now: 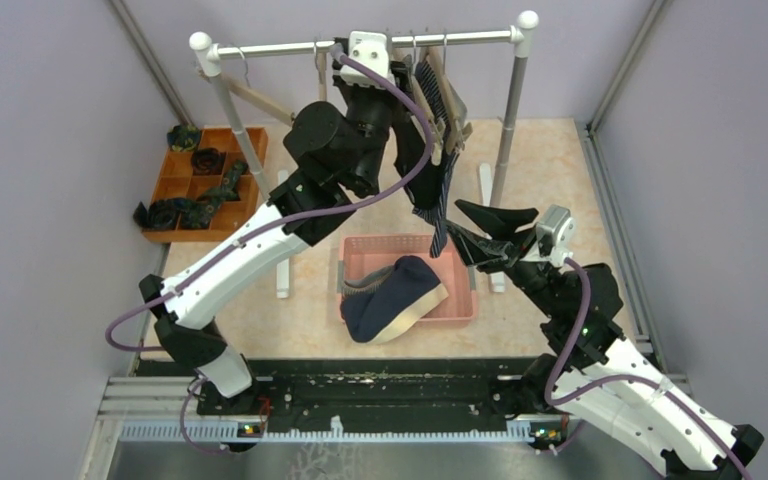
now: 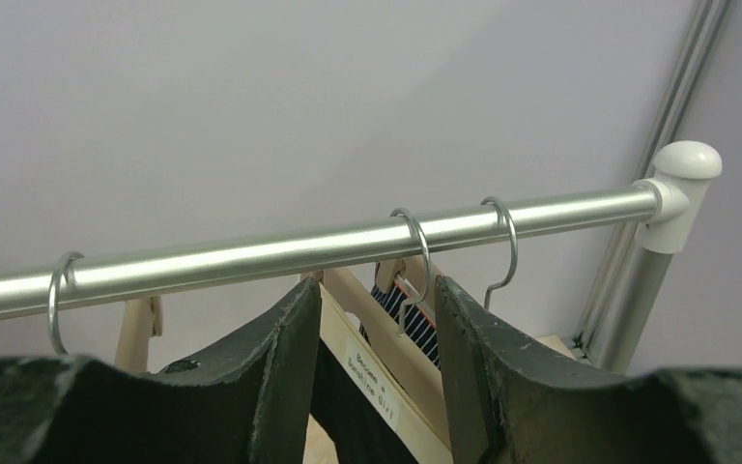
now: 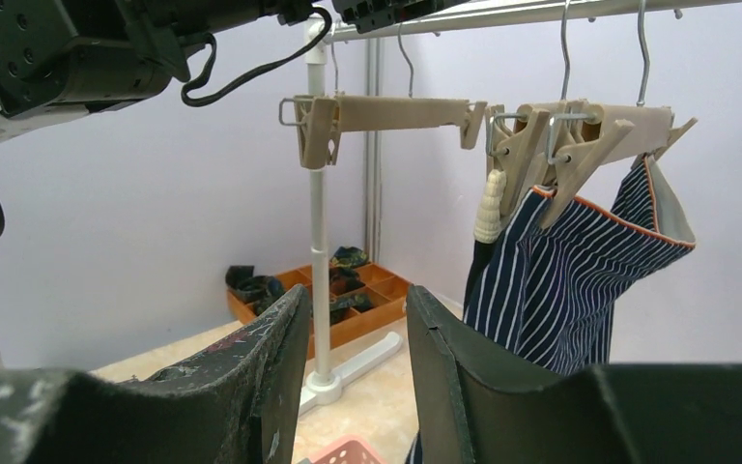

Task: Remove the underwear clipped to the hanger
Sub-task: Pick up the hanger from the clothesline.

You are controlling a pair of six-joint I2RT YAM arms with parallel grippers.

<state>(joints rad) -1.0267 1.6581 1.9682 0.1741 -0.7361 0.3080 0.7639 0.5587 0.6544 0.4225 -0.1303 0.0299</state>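
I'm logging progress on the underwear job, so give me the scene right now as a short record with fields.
left gripper: open, up at the rail, wooden hanger seen between its fingers
right gripper: open, empty, facing the striped underwear
striped underwear: clipped to a hanger on the rail
empty hanger: nothing in its clips
basket: pink, holds navy underwear
orange tray: dark cloth bundles
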